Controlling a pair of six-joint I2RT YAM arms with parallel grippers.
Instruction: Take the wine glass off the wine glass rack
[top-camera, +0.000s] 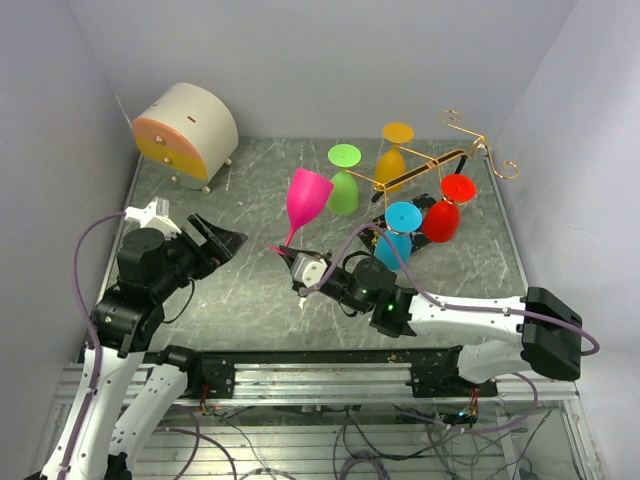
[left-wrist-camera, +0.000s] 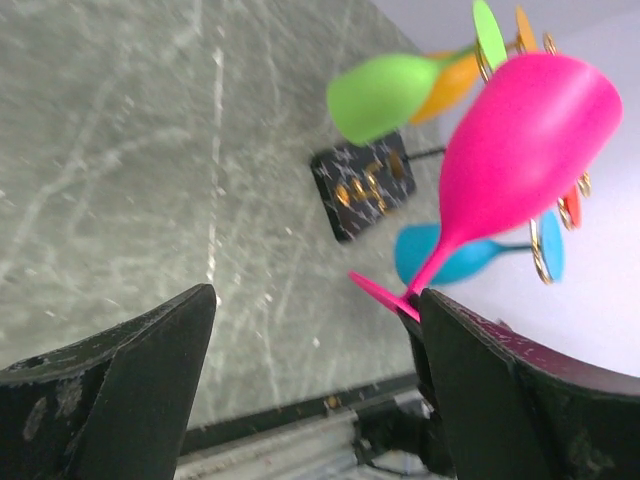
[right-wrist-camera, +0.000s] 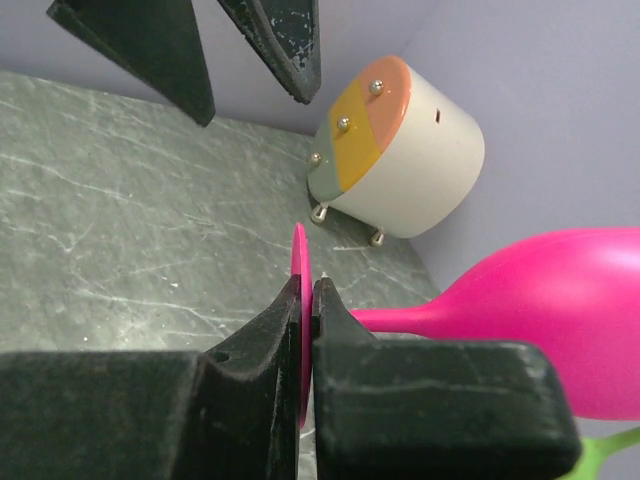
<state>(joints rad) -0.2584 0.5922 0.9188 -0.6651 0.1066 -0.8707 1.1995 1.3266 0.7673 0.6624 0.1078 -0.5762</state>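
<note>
A pink wine glass (top-camera: 308, 200) hangs in the air off the rack, bowl up and tilted. My right gripper (top-camera: 292, 258) is shut on its flat foot (right-wrist-camera: 298, 258), and the pink bowl (right-wrist-camera: 565, 320) juts out to the right. The gold wire wine glass rack (top-camera: 440, 160) stands at the back right; its black base (left-wrist-camera: 365, 190) shows in the left wrist view. My left gripper (top-camera: 215, 240) stands open to the left of the pink glass (left-wrist-camera: 520, 150), which its fingers do not touch, with nothing between them (left-wrist-camera: 318, 300).
Green (top-camera: 343, 185), orange (top-camera: 393, 155), red (top-camera: 445, 212) and blue (top-camera: 398, 235) glasses hang on the rack. A round cream drawer box (top-camera: 185, 130) with an orange and yellow front sits at the back left. Walls close in the table on three sides.
</note>
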